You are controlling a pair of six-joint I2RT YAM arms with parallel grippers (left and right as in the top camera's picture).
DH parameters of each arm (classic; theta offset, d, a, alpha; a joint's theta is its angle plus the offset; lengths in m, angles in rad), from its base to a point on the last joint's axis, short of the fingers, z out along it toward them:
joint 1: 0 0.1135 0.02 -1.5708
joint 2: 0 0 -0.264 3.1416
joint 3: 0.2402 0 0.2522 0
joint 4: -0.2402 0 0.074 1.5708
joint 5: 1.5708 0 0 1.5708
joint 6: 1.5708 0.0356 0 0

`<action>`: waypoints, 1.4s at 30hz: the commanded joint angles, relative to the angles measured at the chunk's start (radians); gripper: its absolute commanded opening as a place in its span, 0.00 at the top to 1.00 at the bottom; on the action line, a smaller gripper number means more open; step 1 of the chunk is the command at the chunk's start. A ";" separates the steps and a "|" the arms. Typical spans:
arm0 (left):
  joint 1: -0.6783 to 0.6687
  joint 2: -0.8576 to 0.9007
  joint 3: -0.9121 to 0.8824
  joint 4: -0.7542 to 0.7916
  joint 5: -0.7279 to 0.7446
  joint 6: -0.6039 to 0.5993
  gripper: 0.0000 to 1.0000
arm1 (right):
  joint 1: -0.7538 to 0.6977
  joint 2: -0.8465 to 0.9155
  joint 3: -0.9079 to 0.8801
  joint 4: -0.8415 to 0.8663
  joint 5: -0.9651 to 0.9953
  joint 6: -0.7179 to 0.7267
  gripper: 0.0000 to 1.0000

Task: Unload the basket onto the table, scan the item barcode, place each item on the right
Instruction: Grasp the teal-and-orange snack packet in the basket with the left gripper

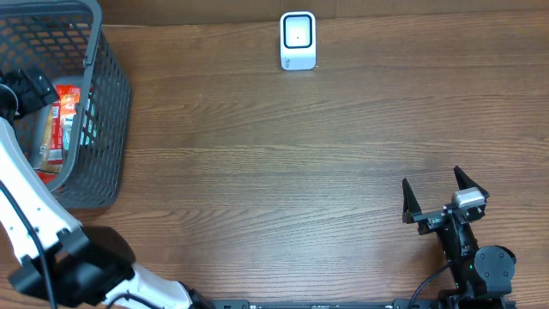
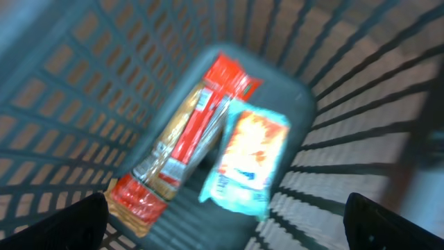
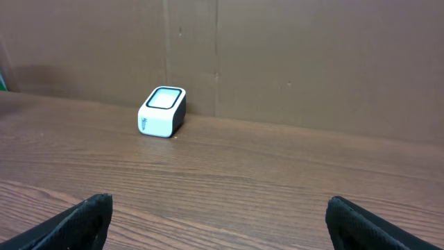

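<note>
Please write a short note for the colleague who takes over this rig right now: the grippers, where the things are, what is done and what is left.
Left gripper: open, empty, hovering inside the basket above the packets.
Right gripper: open, empty, low over the table at the near right, facing the scanner.
Items: a red packet and a pale blue packet lie side by side on the basket floor. The scanner stands at the far edge, centre.
Done: nothing grasped, nothing scanned.
Left: grasp one packet, lift it out, show its barcode to the scanner.

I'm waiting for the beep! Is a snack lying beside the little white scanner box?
No, the white scanner box stands alone on the wooden table; the snack packets lie in the grey plastic basket.
</note>
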 commanded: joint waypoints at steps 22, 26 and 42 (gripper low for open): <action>0.013 0.366 0.015 0.044 0.321 0.253 0.00 | -0.005 -0.011 -0.011 0.005 -0.005 -0.001 0.00; -0.003 0.396 0.015 0.043 0.294 0.253 0.00 | -0.005 -0.010 -0.011 0.005 -0.005 -0.001 0.00; -0.014 0.423 -0.002 0.032 0.177 0.206 0.01 | -0.005 -0.011 -0.011 0.004 -0.005 -0.001 0.00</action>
